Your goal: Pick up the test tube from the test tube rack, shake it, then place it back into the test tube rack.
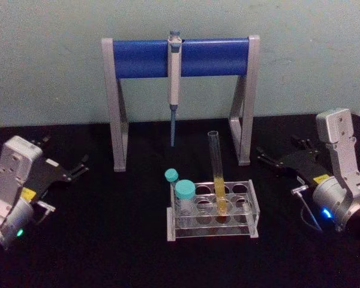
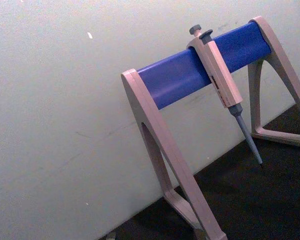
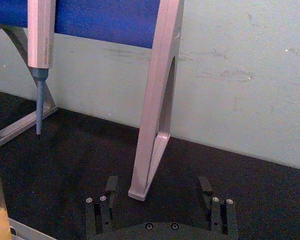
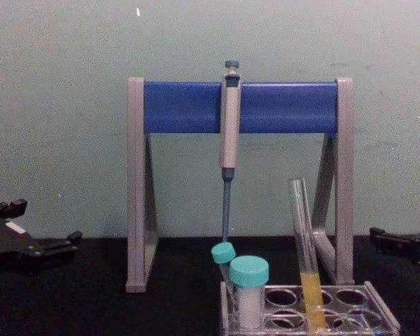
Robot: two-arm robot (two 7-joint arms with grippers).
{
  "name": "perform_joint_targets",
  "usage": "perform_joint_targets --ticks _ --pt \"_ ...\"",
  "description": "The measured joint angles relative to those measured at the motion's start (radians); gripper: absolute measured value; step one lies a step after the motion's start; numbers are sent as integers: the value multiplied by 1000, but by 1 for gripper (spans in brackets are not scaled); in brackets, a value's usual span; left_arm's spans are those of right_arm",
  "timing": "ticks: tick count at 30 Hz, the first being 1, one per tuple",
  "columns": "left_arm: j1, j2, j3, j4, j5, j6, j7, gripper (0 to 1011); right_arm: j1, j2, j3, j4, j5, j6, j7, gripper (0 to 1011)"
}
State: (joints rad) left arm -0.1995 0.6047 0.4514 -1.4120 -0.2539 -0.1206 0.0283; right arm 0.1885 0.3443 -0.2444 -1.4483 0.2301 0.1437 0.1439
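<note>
While both arms sat parked at the edges, the test tube (image 1: 216, 174) stood in the test tube rack (image 1: 252, 207), leaning slightly, yellow liquid in its lower part, open mouth up. It sat in a hole near the rack's middle. Rack was on the black tabletop (image 1: 108, 240), front and centre, just ahead of the pipette stand (image 1: 180, 57).

Left end of the rack held two other tubes: a short white tube with a wide teal cap (image 1: 185, 195) and a thin tube with a small teal cap (image 1: 171, 176) just behind it. Both apart from the test tube, with empty holes between.

Stand: grey legs, blue crossbar, one pipette (image 1: 174, 84) hanging off the bar, tip pointing down, clear of the table.

Left gripper (image 1: 78, 168) rested low at the table's left side, well apart from the rack, pointing inward. Its fingers looked dark and small in the head view; couldn't tell their spread.

Right gripper (image 3: 159, 189) was at the right side, also well apart from the rack, aimed at the stand's right leg. Fingers (image 3: 111, 186) spread wide, nothing between them.

Surface: matte black cloth or mat, covering the whole work area. Room: plain pale green-grey wall (image 1: 48, 72) right behind the table, a few scuffs and marks visible on it in the wrist views.
</note>
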Motion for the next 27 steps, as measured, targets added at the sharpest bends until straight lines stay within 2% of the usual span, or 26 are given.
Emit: perform_joint_targets --ticks 27 --pt "0 0 0 0 0 0 0 1001 0 0 0 -1 0 0 0 1000"
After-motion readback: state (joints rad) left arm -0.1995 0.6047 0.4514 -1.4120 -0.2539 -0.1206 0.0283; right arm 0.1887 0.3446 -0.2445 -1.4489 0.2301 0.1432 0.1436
